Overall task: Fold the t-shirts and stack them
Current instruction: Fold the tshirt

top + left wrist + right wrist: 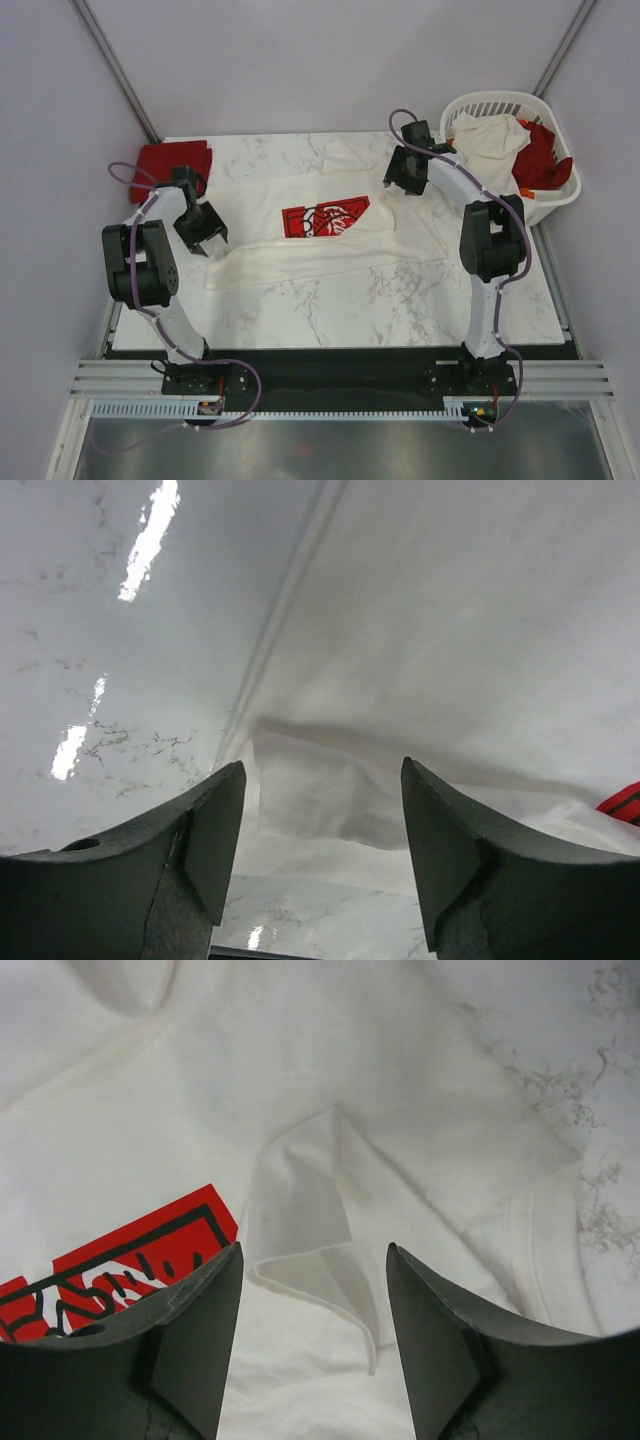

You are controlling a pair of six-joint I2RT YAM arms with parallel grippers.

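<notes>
The left gripper (322, 780) has its jaws apart and there is nothing between them. It hangs low over the left end of the cream shirt (480, 660), close to where the cloth's edge meets the table (120, 680). The right gripper (313, 1260) is also spread and empty. It is above the right part of the same shirt, over a small turned-up flap (300, 1210) beside the red print (130, 1260).

From the top view, this shirt lies spread across the middle of the table with many wrinkles, and its near side is already folded over. A red shirt (172, 158) lies folded at the far left corner. At the far right, a basket (560, 195) holds a second cream shirt (490, 140) and a second red shirt (540, 155).

I judge the cloth to be light, soft and limp. It will sag and wrinkle when it is lifted, and it may slide on the glossy table. It is better to pinch it at an edge or a corner, both layers together, one gripper at each end, so that the fold stays straight.
</notes>
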